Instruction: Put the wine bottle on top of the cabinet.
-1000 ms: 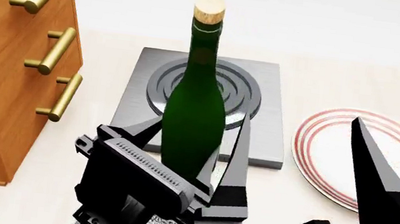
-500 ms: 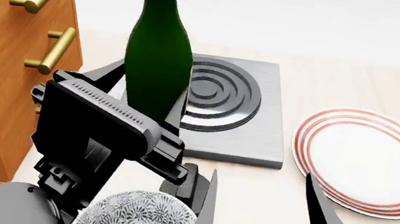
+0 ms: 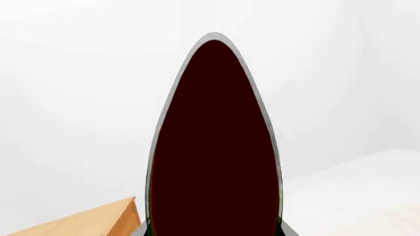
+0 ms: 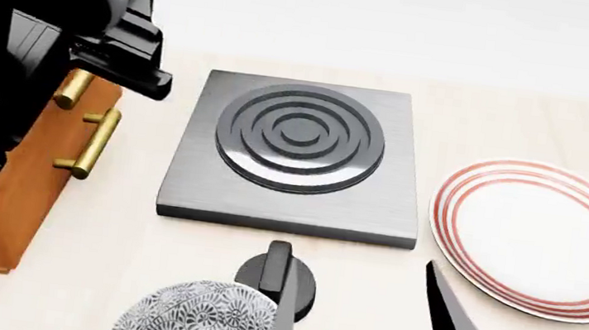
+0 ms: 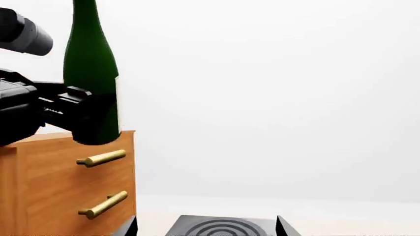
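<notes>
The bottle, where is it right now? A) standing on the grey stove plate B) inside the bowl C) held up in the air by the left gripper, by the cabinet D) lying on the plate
C: in the right wrist view the left gripper clamps the upright bottle at about the level of the cabinet top.

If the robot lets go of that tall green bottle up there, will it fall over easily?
Probably yes. The wine bottle is tall and slim, so it would likely tip if set down crooked. It looks like smooth glass, so it may slip in the left gripper and would probably break if dropped. It hangs upright at the cabinet top's height now.
</notes>
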